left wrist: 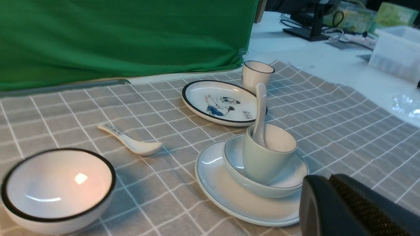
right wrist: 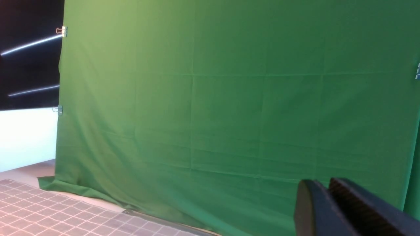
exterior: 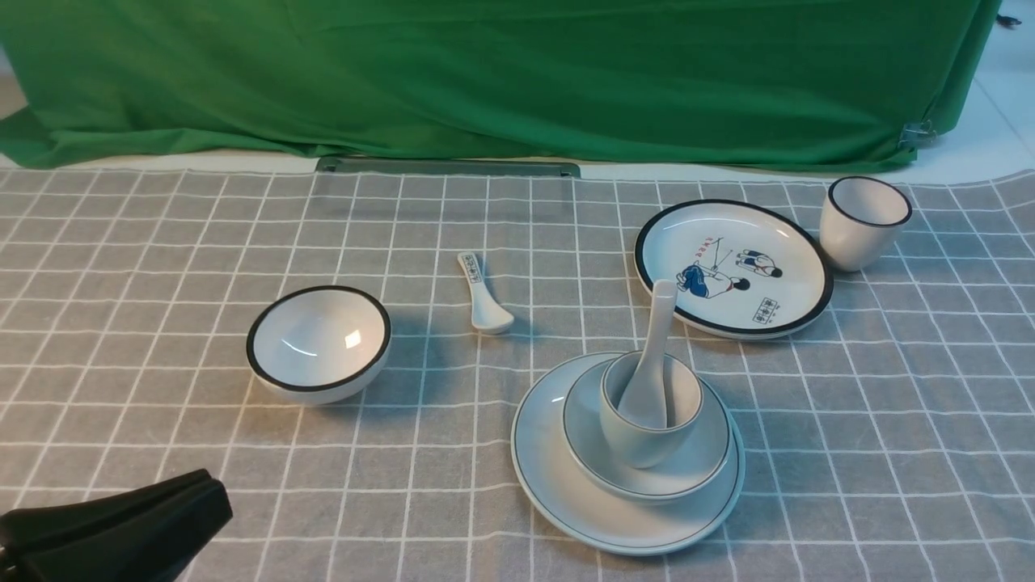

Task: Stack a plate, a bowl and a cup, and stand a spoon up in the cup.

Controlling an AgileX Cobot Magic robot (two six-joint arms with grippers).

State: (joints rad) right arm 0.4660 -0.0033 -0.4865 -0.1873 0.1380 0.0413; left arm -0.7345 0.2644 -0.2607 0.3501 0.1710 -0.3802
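Green backdrop cloth (exterior: 517, 73) behind grey checked tablecloth (exterior: 162, 453).

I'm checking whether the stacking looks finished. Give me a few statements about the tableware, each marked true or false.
1. The cup stands in the shallow bowl, which sits on the plain plate. True.
2. The soup spoon lies flat on the tablecloth. False: it stands in the cup, with its handle leaning up past the rim.
3. The black-rimmed cup stands on the cartoon plate. False: it stands on the cloth beside that plate.
4. The small printed spoon lies between the black-rimmed bowl and the cartoon plate. True.
5. The left fingers grip the plain plate. False: they are shut, empty and well apart from it.
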